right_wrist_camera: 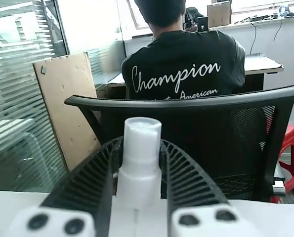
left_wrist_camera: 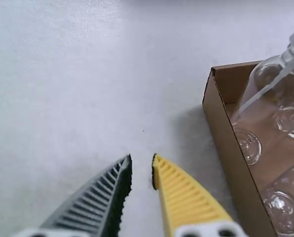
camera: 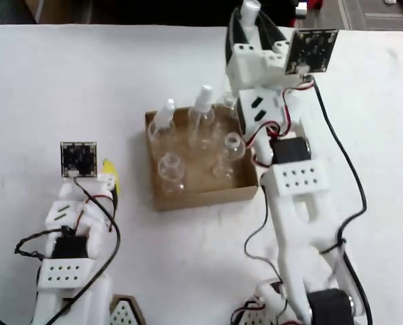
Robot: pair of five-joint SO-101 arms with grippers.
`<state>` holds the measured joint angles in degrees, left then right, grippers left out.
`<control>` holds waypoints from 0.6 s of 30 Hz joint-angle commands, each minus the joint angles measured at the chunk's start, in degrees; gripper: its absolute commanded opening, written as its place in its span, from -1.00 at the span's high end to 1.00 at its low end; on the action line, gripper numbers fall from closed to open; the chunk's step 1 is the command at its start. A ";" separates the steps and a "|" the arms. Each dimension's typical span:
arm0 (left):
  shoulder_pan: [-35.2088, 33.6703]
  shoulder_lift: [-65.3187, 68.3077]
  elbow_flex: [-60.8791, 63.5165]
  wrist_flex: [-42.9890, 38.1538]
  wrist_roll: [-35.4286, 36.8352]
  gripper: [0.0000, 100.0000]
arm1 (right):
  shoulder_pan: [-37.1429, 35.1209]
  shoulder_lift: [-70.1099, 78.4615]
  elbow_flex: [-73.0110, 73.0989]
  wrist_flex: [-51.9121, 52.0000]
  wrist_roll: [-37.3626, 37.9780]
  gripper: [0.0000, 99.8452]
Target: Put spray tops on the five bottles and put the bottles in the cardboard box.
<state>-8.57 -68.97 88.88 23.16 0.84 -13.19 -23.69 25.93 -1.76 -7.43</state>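
Right pincer (right_wrist_camera: pixel 140 147), top edge of the high view right of centre, pinches a white spray top (right_wrist_camera: pixel 142 129). Cardboard box (camera: pixel 187 195) mid-frame on the counter (camera: pixel 66 74) holds the bottles (camera: pixel 202 120); three stand open-necked. Left pincer (left_wrist_camera: pixel 142 167), lower left, is slightly spread near the box wall.

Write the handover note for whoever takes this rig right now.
Right gripper: shut on a spray top, beyond the far right corner of the cardboard box.
Left gripper: slightly open, empty, over the table left of the box.
Done: far-left bottle and far-middle bottle stand boxed with tops on.
Left: near-left bottle and near-right bottle, boxed, have open necks; fifth bottle is half hidden by the right arm, neck open.
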 commanded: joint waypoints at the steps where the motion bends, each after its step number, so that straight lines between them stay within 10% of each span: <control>1: 0.48 -1.10 -2.64 -0.09 -0.53 0.86 | 3.74 2.95 -0.26 -5.93 0.70 0.97; 18: 0.57 -1.10 -2.64 -0.09 -0.53 0.86 | 3.56 3.30 2.90 -5.67 0.70 0.97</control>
<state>-8.57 -68.97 88.88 23.16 0.84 -10.02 -20.00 29.01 -6.24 -7.43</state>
